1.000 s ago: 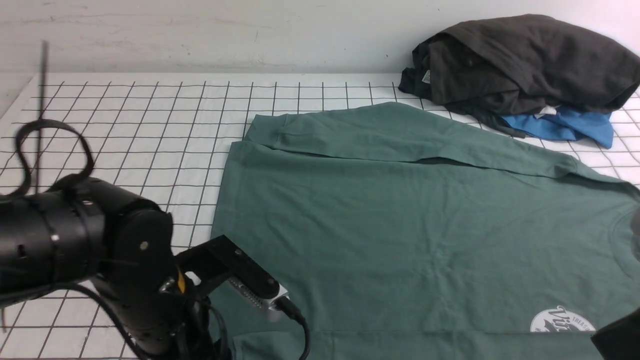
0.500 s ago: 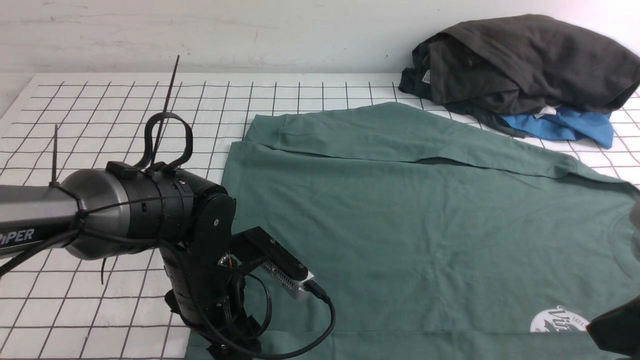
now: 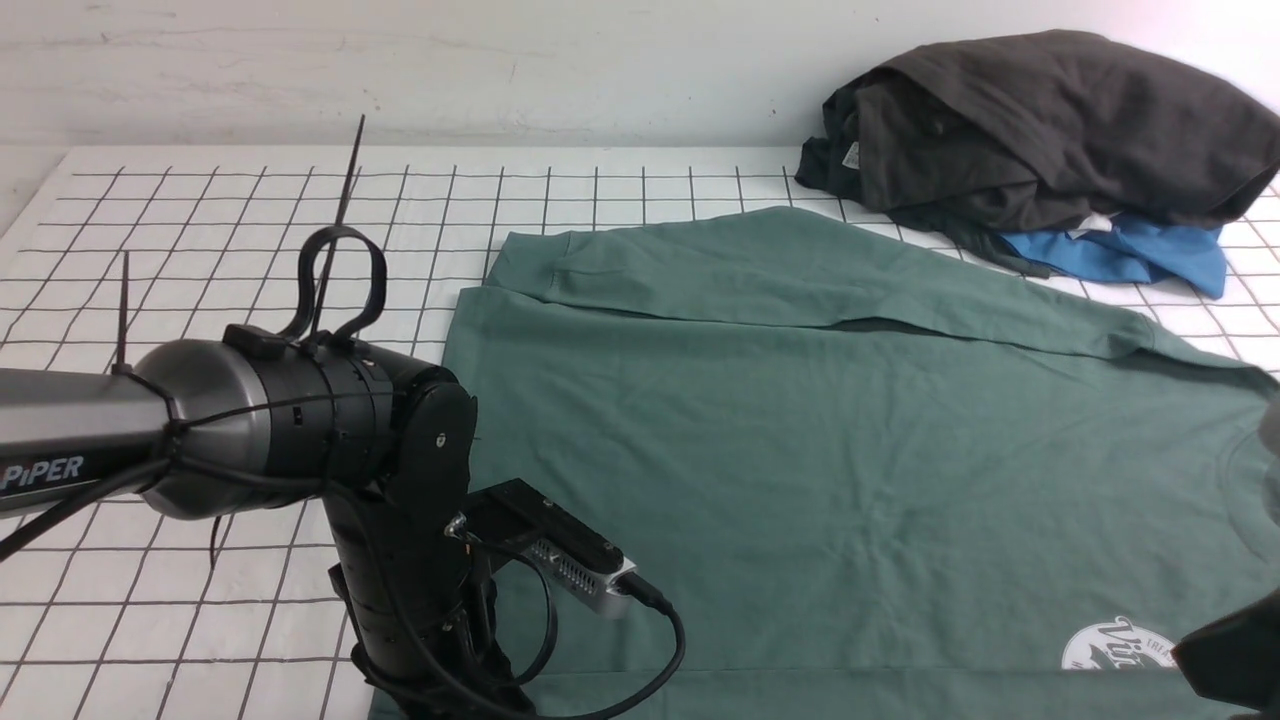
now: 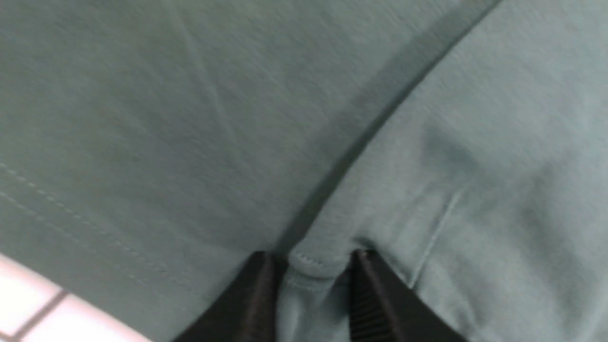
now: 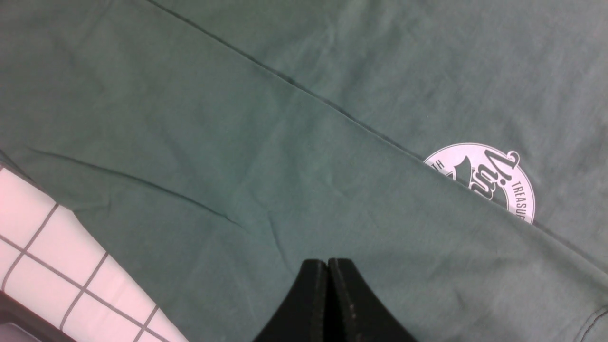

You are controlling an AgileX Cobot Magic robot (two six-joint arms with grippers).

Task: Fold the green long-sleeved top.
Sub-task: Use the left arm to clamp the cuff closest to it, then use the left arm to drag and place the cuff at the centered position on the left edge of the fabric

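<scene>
The green long-sleeved top (image 3: 820, 440) lies flat on the gridded table, hem to the left, collar at the right edge. Its far sleeve (image 3: 800, 270) is folded along the back. Its near sleeve (image 5: 294, 199) lies along the front and covers part of the white round logo (image 3: 1120, 640), which also shows in the right wrist view (image 5: 489, 175). My left gripper (image 4: 313, 259) is down at the top's near-left corner, its jaws closing on a bunched stitched cuff edge (image 4: 308, 263). My right gripper (image 5: 327, 261) is shut and empty, well above the near sleeve beside the logo.
A dark grey-black garment (image 3: 1050, 120) is heaped on a bright blue one (image 3: 1130, 255) at the back right, touching the far sleeve. The white gridded table (image 3: 250, 220) shows bare left of the top. My left arm (image 3: 300, 430) and its cables hang over the front left.
My left arm swung right and forward over the top's near-left corner, then sank a little. The top and the right arm have hardly moved.
</scene>
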